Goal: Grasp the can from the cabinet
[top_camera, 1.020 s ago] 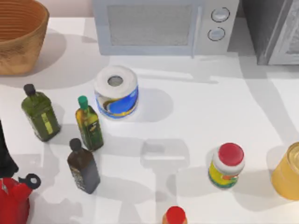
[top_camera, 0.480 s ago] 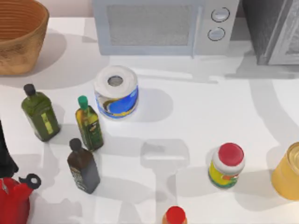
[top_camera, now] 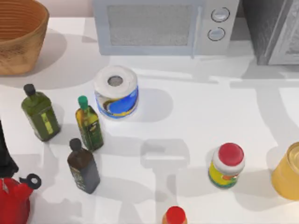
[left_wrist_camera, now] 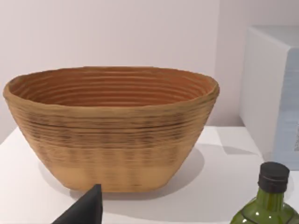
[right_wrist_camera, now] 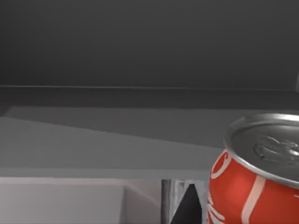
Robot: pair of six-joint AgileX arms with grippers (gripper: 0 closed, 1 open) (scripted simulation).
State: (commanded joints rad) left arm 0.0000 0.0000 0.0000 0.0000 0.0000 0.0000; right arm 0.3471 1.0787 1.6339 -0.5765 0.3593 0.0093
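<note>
My right gripper's right up on the can (right_wrist_camera: 254, 172) in the cabinet (right_wrist_camera: 140, 56), can't tell how its jaws stand, so one off-centre closing could tip it.

Top camera above the white bench (top_camera: 196, 116), looking down at a slant; left wrist camera low, near bench level, facing the woven tan wicker basket (left_wrist_camera: 112, 126) close up; basket (top_camera: 18, 35) and green glass bottle with black cap (left_wrist_camera: 268, 200) (top_camera: 39, 114) shared with top view; right wrist camera inside the dark grey cabinet (right_wrist_camera: 140, 56), very close to the red aluminium can (right_wrist_camera: 257, 172).
</note>
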